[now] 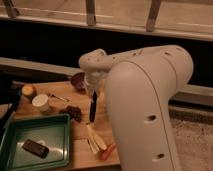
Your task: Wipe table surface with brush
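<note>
Camera view: green tray near left on table surface, holding one dark block. My gripper over table middle, clamped on top of brush. Brush hangs upright, tip low over wood, just far of peeled banana.

The arm is a run of fat, smooth, cream-white shells with rounded ends, the nearest one a big glossy bulge that fills the right side of the view. A few small dark round holes dot its casing, and thin seams show where one shell meets the next. It narrows to a slimmer pale wrist ending in the darker gripper, which hangs well above the table surface near the middle.
</note>
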